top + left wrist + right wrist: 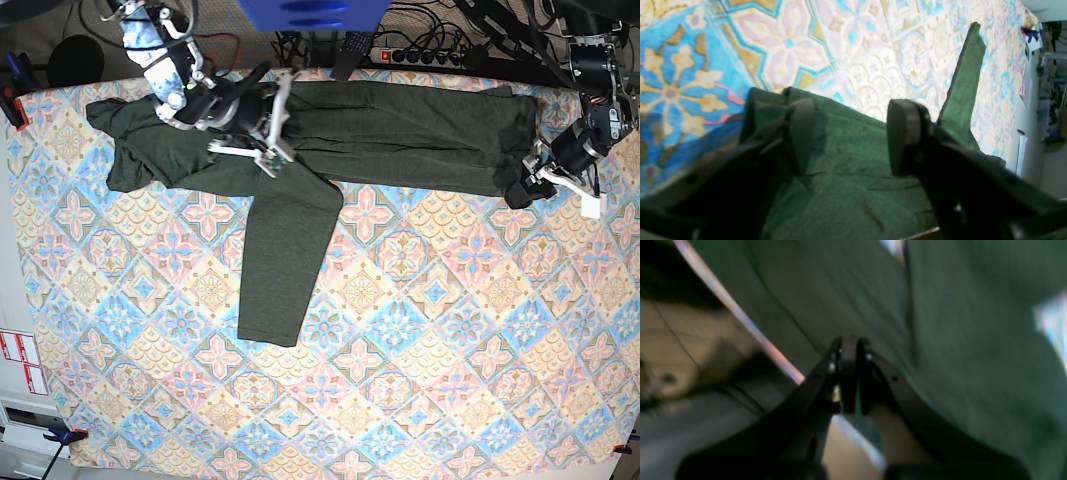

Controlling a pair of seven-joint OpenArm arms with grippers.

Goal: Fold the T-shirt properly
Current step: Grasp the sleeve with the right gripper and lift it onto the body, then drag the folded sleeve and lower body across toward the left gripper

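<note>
The dark green T-shirt (400, 130) lies folded into a long band along the table's far edge. One long sleeve (285, 260) sticks out toward the front. My left gripper (522, 190) hangs at the band's right end. In the left wrist view it (853, 110) is open, its fingers apart well above the T-shirt (846, 186), and the sleeve (965, 76) shows beyond. My right gripper (268, 125) sits over the shirt where the sleeve joins. In the blurred right wrist view it (849, 343) is shut well above the T-shirt (957, 340); whether cloth is pinched is unclear.
A patterned blue, pink and yellow cloth (420, 330) covers the table. Clamps hold it at the left corners (12, 100). A power strip and cables (420, 55) run behind the far edge. The table's edge (740, 315) and the floor show in the right wrist view.
</note>
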